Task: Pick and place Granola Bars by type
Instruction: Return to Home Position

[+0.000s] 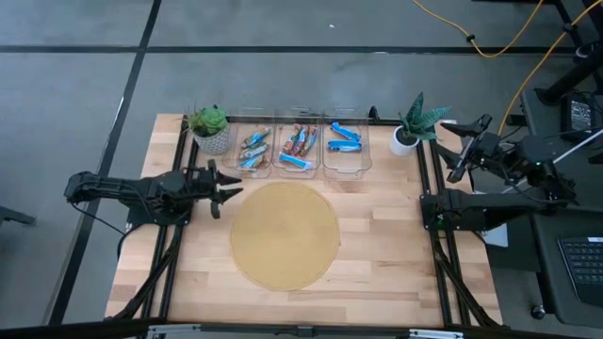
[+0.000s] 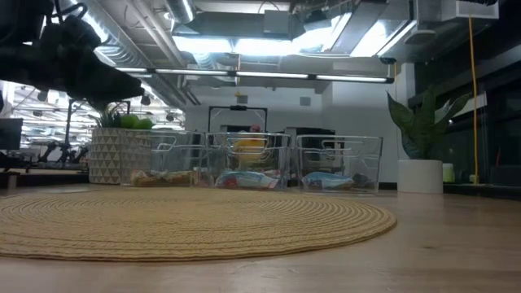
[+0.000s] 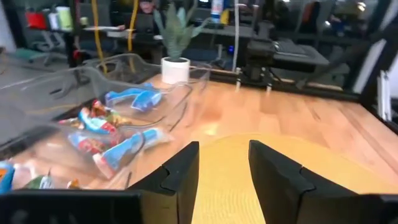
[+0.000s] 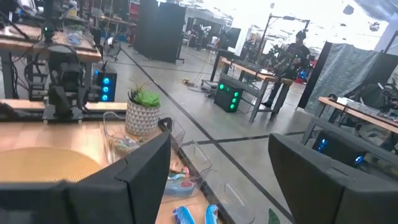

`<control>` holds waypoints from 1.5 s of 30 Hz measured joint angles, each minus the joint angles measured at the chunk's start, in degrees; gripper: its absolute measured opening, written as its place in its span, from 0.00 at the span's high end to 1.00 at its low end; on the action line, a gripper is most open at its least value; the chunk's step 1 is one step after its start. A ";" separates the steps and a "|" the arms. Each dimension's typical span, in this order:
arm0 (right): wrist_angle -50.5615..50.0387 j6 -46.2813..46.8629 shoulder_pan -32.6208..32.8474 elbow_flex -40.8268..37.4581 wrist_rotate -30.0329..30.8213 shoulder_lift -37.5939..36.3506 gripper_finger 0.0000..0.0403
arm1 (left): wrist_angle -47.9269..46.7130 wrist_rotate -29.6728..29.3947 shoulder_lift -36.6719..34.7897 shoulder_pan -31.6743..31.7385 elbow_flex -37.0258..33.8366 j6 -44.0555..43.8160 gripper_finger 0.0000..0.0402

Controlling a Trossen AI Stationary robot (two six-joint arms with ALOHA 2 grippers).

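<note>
Along the far edge of the table (image 1: pixel 377 268), 3 clear bins stand side by side btwn two potted plants. All the Granola Bars (image 1: pixel 299 143) lie inside them, grouped by wrapper. Bars w/ tan or yellowish parts are in the left bin (image 1: pixel 250 118), bars w/ red-brown parts in the middle bin (image 1: pixel 298 117), and plain blue ones in the right bin (image 1: pixel 346 166). No bar shows on the bare wood or on the round woven mat (image 1: pixel 285 235) in the table's centre, so the sorting looks finished. The left gripper (image 1: pixel 226 188) sits at the mat's left rim, near the left bin. Its fingers (image 3: pixel 180 177) are spread apart w/ nothing btwn them, which fits an arm done w/ its last drop and clear of the bins. The right gripper (image 1: pixel 462 155) is off past the table's right edge, beside the white-potted plant (image 1: pixel 412 127), on a folded arm. Its wrist view shows the fingers (image 4: pixel 143 168) released wide and empty. That reads as an arm still moving, raised high, and probably all that's left is for it to return to rest, as the left arm already has.
</note>
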 joint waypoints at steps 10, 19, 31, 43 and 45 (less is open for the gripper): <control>-4.38 4.83 0.00 -0.02 -0.13 -0.01 0.33 | -0.42 2.65 0.00 -0.02 0.00 12.46 0.75; -3.42 8.53 0.00 -1.10 -2.57 -8.44 0.33 | -0.43 2.19 0.02 -0.02 0.02 6.48 0.80; 30.65 18.15 0.07 -25.36 -42.53 -10.55 0.40 | -0.15 2.68 0.63 -0.02 0.02 4.35 0.78; 57.35 20.81 0.00 -50.71 -35.06 -12.98 0.61 | 0.03 2.73 1.15 -0.02 0.02 4.36 0.79; 55.03 20.89 0.01 -50.43 -35.05 -12.96 0.64 | -0.01 2.71 1.18 -0.02 0.02 4.36 0.78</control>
